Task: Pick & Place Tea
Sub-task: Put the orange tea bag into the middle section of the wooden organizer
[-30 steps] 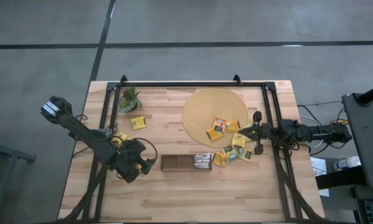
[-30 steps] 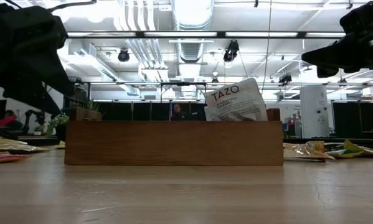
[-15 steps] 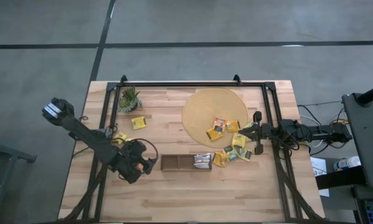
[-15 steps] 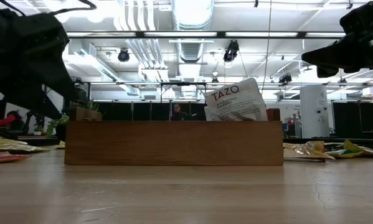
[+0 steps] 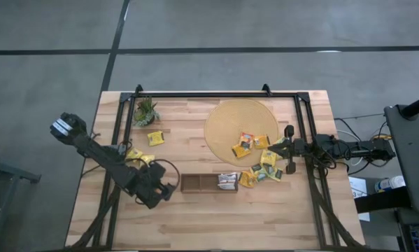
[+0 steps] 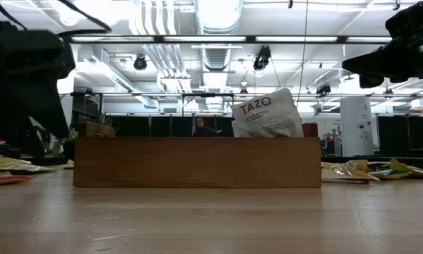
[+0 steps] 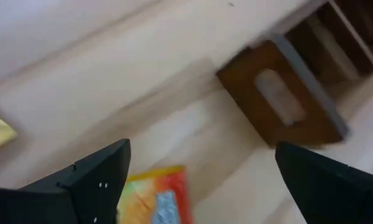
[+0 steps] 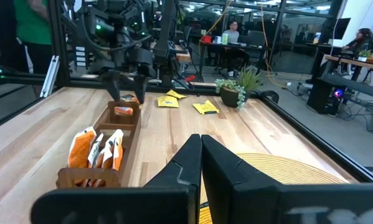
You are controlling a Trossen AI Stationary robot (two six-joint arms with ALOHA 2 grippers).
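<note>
At the tray's [image 5: 208,183] 9 o'clock end, our left hand [image 5: 166,189] has slid slightly toward 6 o'clock since a second ago, fingers [image 7: 93,180] spread wide and empty above an orange sachet [image 7: 158,196] on the table [image 5: 230,217]. Our right hand [image 5: 286,149] has not moved: clenched, holding nothing, at the round mat's [image 5: 241,126] 4 o'clock edge. Tea sachets [image 5: 258,168] lie scattered there; several stand in the tray.

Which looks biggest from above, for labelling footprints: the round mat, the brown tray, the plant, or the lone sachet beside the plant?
Largest to smallest, high view:
1. round mat
2. tray
3. plant
4. lone sachet
</note>
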